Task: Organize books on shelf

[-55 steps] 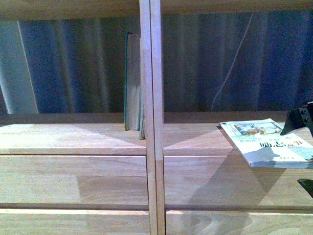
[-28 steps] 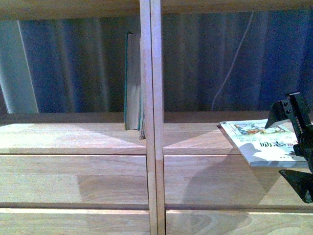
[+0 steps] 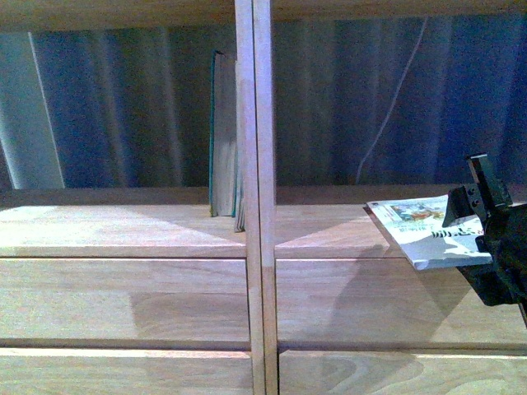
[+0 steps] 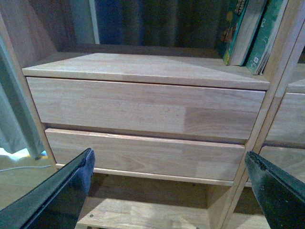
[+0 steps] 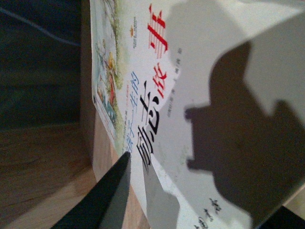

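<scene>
Currently on right board of shelf (image 3: 346, 239): paperback (image 3: 416, 234), lying nearly flat, cover up, near corner overhanging board's front edge above a drawer front. Gripped at its right end by right gripper (image 3: 463, 243), one black finger on top of cover, dark bulk of the gripper below the book. Jaws closed on the book, as far as front view allows.

Close up from right wrist: white cover with large red and dark Chinese characters, small illustration along one side, finger-shaped shadow across the middle. Black finger (image 5: 102, 200) right alongside book's edge, pale wood beneath. Dark background to one side.

Over in left compartment: teal books (image 3: 221, 136), upright, pressed against double upright (image 3: 253, 164), standing toward far part of board. Well apart from paperback, with upright between them.

Seen from left wrist: same books at one end of board, above two plain drawer fronts (image 4: 143, 107), stacked one over the other, with an open gap and lower board underneath.

Left gripper (image 4: 169, 157) low and near, facing those drawers. Fingers (image 4: 71, 186) spread wide apart, clear of the wood.

Behind shelf: blue curtain (image 3: 123, 107) in vertical folds, thin white cable (image 3: 395, 99) hanging behind right compartment.
</scene>
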You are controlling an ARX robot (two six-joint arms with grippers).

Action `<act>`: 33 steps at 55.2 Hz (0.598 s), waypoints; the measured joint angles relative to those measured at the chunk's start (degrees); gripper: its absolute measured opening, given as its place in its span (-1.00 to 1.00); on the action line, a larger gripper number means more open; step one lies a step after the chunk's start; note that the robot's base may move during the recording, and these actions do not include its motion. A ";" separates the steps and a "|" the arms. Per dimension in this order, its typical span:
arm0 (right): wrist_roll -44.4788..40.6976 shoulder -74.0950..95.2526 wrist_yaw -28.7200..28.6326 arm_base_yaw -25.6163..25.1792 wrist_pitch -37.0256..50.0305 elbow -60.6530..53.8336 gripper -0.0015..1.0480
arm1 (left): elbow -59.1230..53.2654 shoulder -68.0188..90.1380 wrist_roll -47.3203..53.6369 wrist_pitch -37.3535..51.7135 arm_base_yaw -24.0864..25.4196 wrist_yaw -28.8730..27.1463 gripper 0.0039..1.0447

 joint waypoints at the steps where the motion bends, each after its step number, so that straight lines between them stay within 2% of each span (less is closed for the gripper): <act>1: 0.00 0.04 0.00 0.00 -0.02 0.04 -0.24 | 0.00 0.00 0.00 0.00 0.00 0.00 0.86; 12: -0.13 0.28 1.14 0.13 -0.26 0.68 -0.81 | 0.00 0.00 0.00 0.00 0.00 0.00 0.86; 33: -2.32 -0.68 2.32 0.20 1.25 0.74 -0.86 | 0.00 0.00 0.00 0.00 0.00 0.00 0.86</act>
